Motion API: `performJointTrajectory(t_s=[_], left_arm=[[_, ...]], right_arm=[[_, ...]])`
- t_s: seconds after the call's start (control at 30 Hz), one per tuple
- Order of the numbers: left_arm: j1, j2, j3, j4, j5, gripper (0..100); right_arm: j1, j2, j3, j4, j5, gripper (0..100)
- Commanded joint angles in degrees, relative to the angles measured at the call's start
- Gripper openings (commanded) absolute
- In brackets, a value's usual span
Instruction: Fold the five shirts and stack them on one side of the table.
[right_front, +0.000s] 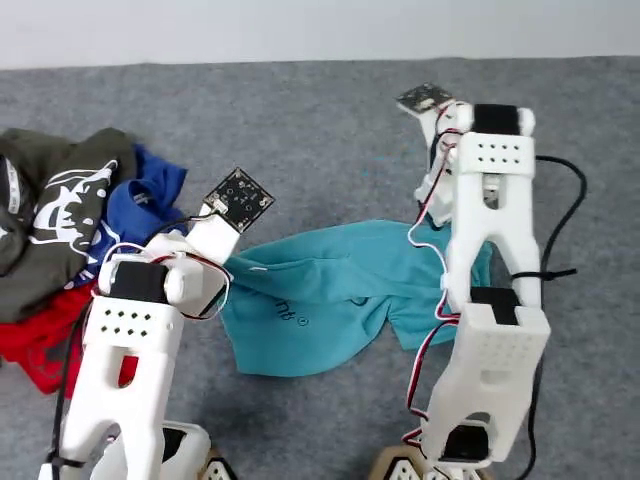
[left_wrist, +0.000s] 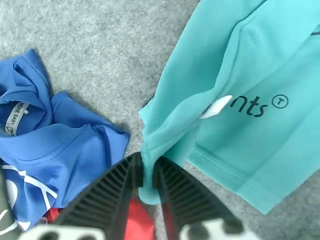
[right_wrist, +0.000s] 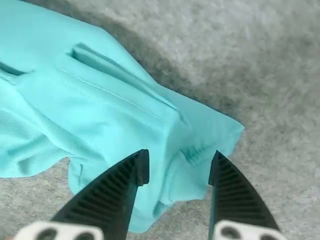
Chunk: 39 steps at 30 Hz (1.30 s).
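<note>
Left hand, pinching teal shirt edge; right hand, spread over it

We see a table topped all over with a grey, felt-like covering of coarse nap. Beyond its far edge runs a plain pale band; wall or backing, we cannot tell. Light falls evenly, with soft shadows.

Teal shirt lies rumpled mid-table; blue shirt, olive shirt, red shirt heaped at the edge.
</note>
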Motion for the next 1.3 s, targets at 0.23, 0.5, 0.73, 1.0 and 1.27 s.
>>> performJointTrajectory(t_s=[0.23,0.5,0.73,1.0,1.27], left_arm=[[0.0,-1.0,-0.3,-1.1,-0.1,0],[0.3,-1.0,-0.3,-1.1,-0.1,0],[0.3,-1.0,-0.3,-1.1,0.0,0],[0.3,-1.0,-0.2,-0.7,0.0,0],[0.3,-1.0,-0.2,-0.7,0.0,0]], right_arm=[[-1.5,-4.2,-0.2,2.3,-5.0,20.1],[-3.4,-2.8,4.1,1.9,-6.0,16.5],[-4.0,-0.5,4.1,-1.1,-6.2,16.2],[-3.8,0.0,4.4,-2.4,-6.2,16.2],[-3.0,3.3,4.2,-5.6,-6.2,16.1]])
